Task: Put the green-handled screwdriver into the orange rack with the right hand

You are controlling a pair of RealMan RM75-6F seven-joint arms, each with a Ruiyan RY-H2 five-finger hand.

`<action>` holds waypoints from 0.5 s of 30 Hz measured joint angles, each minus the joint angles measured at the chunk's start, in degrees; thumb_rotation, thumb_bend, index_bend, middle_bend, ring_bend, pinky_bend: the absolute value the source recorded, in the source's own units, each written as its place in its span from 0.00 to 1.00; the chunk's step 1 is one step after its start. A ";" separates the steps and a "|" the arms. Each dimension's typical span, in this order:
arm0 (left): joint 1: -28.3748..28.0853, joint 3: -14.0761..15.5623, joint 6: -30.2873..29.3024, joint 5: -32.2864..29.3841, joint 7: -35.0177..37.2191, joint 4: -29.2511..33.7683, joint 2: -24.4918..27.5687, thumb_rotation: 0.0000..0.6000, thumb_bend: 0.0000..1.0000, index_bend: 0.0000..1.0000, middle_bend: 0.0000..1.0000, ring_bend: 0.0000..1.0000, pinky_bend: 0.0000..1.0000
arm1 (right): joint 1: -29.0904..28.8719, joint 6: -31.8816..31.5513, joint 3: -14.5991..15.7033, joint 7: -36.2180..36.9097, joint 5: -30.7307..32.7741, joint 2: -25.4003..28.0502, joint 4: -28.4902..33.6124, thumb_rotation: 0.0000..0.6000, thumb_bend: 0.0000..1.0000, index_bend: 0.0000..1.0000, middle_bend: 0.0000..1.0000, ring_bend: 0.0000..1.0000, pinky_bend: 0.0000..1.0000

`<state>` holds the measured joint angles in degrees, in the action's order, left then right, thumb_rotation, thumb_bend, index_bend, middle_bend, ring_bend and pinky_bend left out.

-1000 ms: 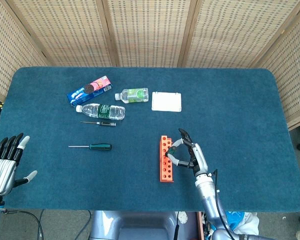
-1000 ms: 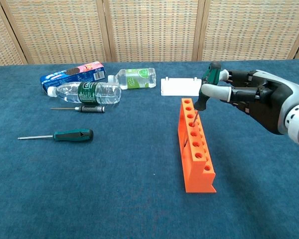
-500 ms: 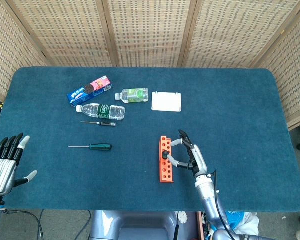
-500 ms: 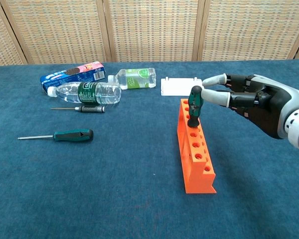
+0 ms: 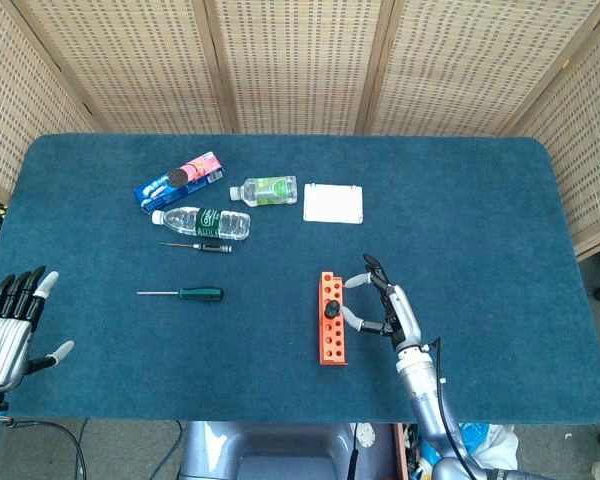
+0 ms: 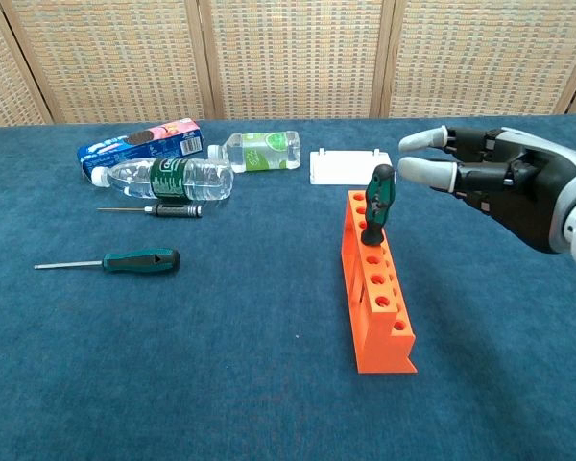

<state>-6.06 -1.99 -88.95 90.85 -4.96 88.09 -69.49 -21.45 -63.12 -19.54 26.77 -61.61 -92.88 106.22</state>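
Note:
A green-handled screwdriver (image 6: 376, 204) stands upright in a hole of the orange rack (image 6: 376, 300), handle up; from the head view it shows as a dark knob (image 5: 332, 311) on the rack (image 5: 330, 335). My right hand (image 6: 494, 182) is open just right of the handle, fingers apart and not touching it; in the head view this hand (image 5: 385, 308) sits beside the rack. A second green-handled screwdriver (image 6: 125, 260) lies flat on the cloth at left (image 5: 188, 293). My left hand (image 5: 10, 328) is open at the table's front left corner.
Behind the rack lie a white box (image 6: 346, 165), a small green-label bottle (image 6: 259, 152), a larger water bottle (image 6: 168, 179), a cookie packet (image 6: 139, 140) and a small black screwdriver (image 6: 158, 209). Blue cloth covers the table; wicker screens stand behind.
My right hand lowered the screwdriver into a rack hole, let go of it and drew back to the right with fingers spread. The left hand stayed still.

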 measured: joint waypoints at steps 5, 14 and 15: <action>0.12 -0.11 -0.37 -0.01 0.20 0.08 0.12 1.00 0.00 0.00 0.00 0.00 0.00 | 0.44 0.18 0.01 0.16 -1.60 2.66 0.41 1.00 0.24 0.41 0.00 0.00 0.00; 0.23 -0.42 -0.41 -0.60 0.62 0.03 0.36 1.00 0.00 0.00 0.00 0.00 0.00 | 0.77 2.28 3.47 -2.65 -9.75 11.26 -2.46 1.00 0.24 0.22 0.00 0.00 0.00; 0.25 -0.43 -0.41 -0.67 0.56 0.05 0.37 1.00 0.00 0.00 0.00 0.00 0.00 | 0.85 2.37 4.16 -3.32 -10.98 12.28 -3.09 1.00 0.24 0.20 0.00 0.00 0.00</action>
<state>-5.81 -2.42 -89.36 90.18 -4.40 88.14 -69.12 -20.60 -60.74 -15.39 23.46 -72.59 -80.60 103.13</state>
